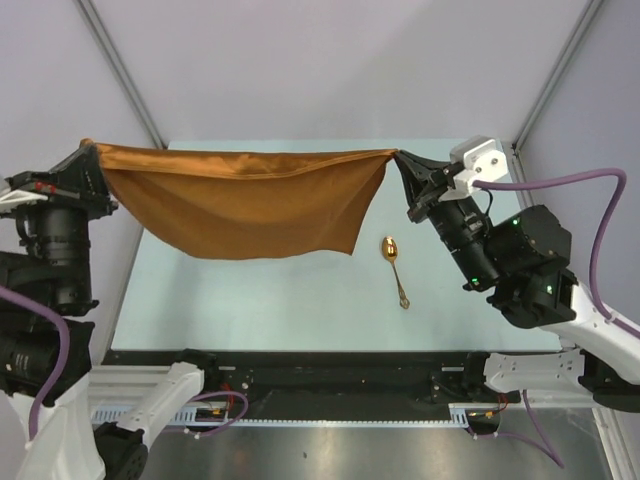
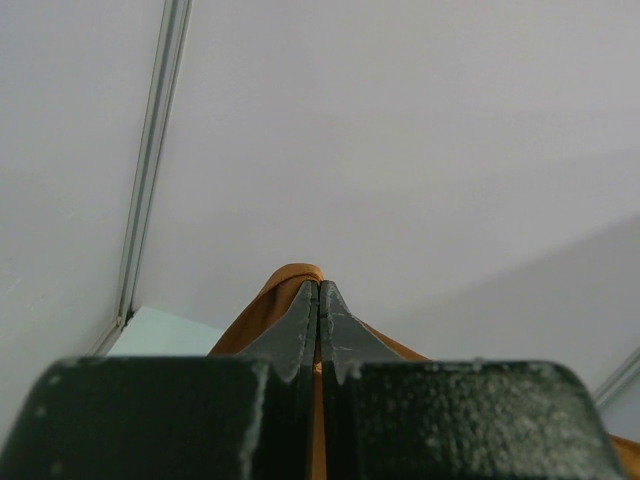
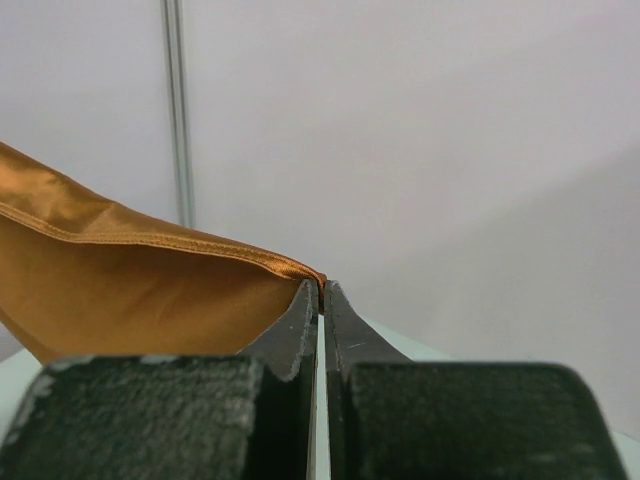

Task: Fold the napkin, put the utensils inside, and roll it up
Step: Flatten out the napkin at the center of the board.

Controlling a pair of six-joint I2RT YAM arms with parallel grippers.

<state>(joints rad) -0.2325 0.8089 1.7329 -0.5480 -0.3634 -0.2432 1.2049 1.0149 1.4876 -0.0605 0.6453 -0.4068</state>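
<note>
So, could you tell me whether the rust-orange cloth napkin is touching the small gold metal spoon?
Apart: the top view shows a strip of bare table between the hanging napkin and the spoon.

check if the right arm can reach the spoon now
Probably not freely: the right pincer is shut on a corner of the napkin. The spoon lies uncovered nearby, so only that grip is in the way.

You have bright, even light with soft shadows. The napkin shows a mild sheen and the spoon glints. Up close, the left pincer and right pincer look blurred.
</note>
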